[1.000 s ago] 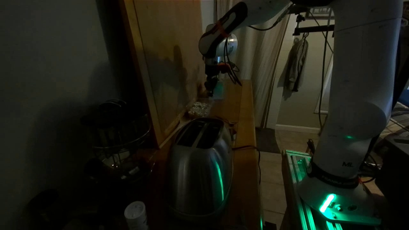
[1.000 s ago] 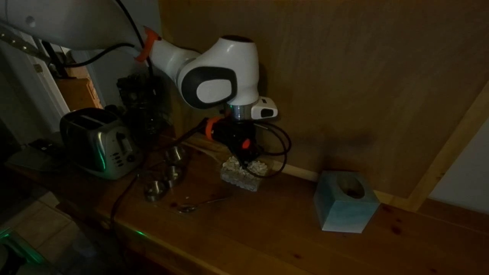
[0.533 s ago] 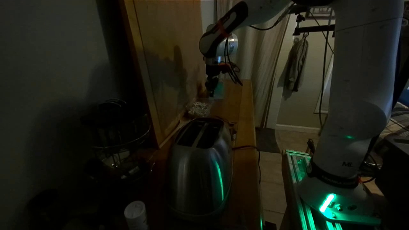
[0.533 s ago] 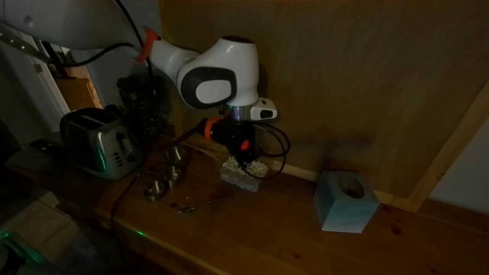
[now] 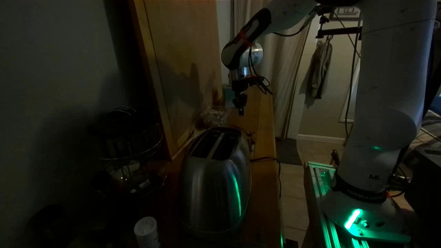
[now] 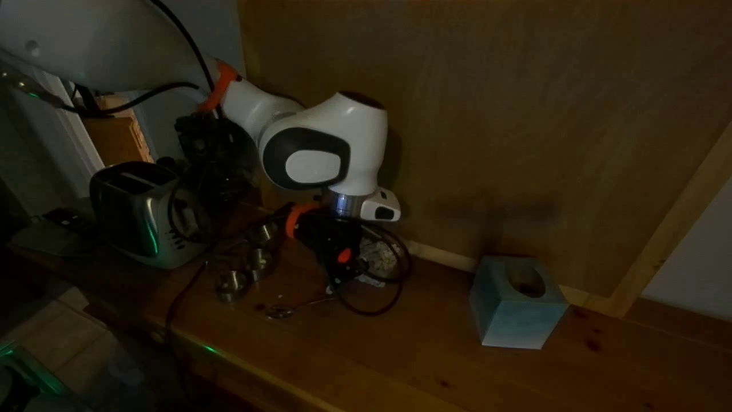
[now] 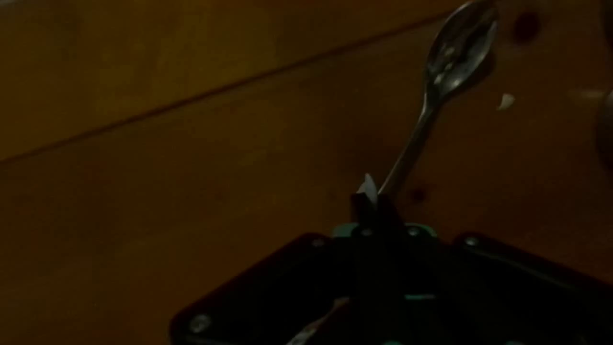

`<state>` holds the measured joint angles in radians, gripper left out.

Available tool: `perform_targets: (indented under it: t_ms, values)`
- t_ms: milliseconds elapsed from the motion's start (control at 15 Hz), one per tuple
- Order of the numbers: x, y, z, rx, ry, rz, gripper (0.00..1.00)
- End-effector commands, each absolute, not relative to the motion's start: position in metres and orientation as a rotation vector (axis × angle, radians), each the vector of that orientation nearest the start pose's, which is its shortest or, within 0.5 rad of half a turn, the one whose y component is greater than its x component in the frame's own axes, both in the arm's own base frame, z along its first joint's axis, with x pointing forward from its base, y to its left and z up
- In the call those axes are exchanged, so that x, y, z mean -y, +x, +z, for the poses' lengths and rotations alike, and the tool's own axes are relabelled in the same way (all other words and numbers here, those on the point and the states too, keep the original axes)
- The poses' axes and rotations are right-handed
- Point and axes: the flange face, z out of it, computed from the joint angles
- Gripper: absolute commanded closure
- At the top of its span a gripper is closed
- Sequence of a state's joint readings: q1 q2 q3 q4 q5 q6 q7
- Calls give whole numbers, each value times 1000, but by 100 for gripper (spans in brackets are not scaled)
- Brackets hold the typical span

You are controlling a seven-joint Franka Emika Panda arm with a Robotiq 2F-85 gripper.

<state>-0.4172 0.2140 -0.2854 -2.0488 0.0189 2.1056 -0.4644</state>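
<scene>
My gripper (image 7: 376, 206) is shut on a small white flake (image 7: 368, 188) that sticks out between its fingertips in the wrist view. The gripper also shows in both exterior views (image 5: 240, 111) (image 6: 338, 280). It hangs above the wooden counter, in front of a clear container of white flakes (image 6: 380, 260) (image 5: 215, 117). A metal spoon (image 7: 459, 52) (image 6: 280, 312) lies on the counter; its handle runs behind the fingertips in the wrist view, so its end is hidden. A loose white flake (image 7: 505, 101) lies beside the spoon. The picture is very dark.
A steel toaster (image 5: 217, 186) (image 6: 154, 212) stands on the counter, with a cord over its edge. Several metal cups (image 6: 231, 285) stand near the spoon. A blue tissue box (image 6: 517, 303) stands by the upright wooden board (image 6: 543, 143). A white canister (image 5: 146, 230) shows in an exterior view.
From half a second ago, the arm has lowered and moved from over the flake container toward the counter's front edge and the spoon. Before that it barely moved. The other things have stayed put.
</scene>
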Motion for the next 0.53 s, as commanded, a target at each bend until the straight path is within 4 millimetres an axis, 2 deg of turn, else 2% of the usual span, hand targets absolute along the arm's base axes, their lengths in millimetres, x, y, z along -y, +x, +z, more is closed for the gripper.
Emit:
perform_targets:
  t_ms: [0, 467]
  values:
    - [348, 405, 321, -384, -2975, 375, 99]
    - [334, 380, 295, -448, -2835, 457, 99]
